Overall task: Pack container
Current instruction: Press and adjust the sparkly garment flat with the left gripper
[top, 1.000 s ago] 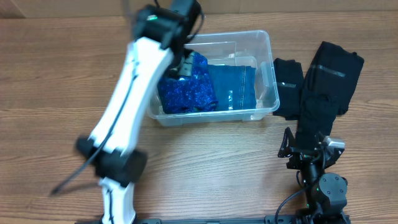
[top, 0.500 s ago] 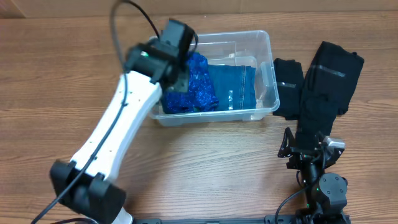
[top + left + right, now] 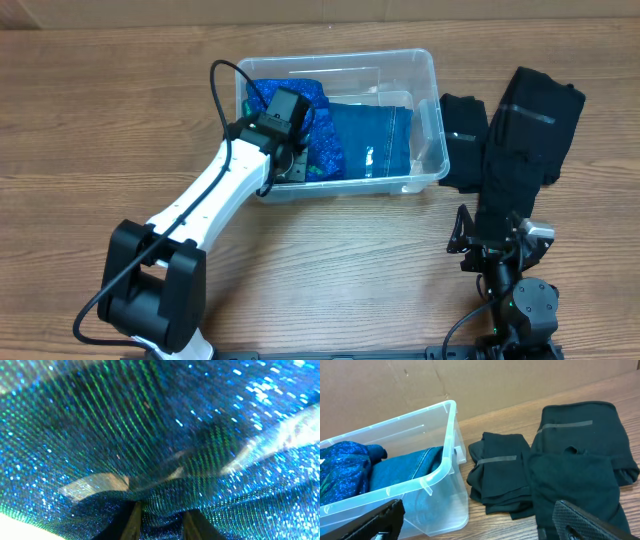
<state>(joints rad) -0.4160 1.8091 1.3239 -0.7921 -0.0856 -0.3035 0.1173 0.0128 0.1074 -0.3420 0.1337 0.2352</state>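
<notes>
The clear container stands at the table's middle back. It holds a sparkly blue fabric at its left end and folded blue jeans on the right. My left gripper is low inside the container's left end. In the left wrist view the sparkly fabric fills the frame, and the gripper's fingers are shut on a fold of it. My right gripper is open and empty at the front right. In the right wrist view it faces the container.
Folded black garments lie on the table right of the container, a small one and a larger pile. They also show in the right wrist view. A cardboard wall runs behind the table.
My left arm has come down from above the container, and its gripper with the sparkly fabric is now low in the left end. The right arm has not moved.
</notes>
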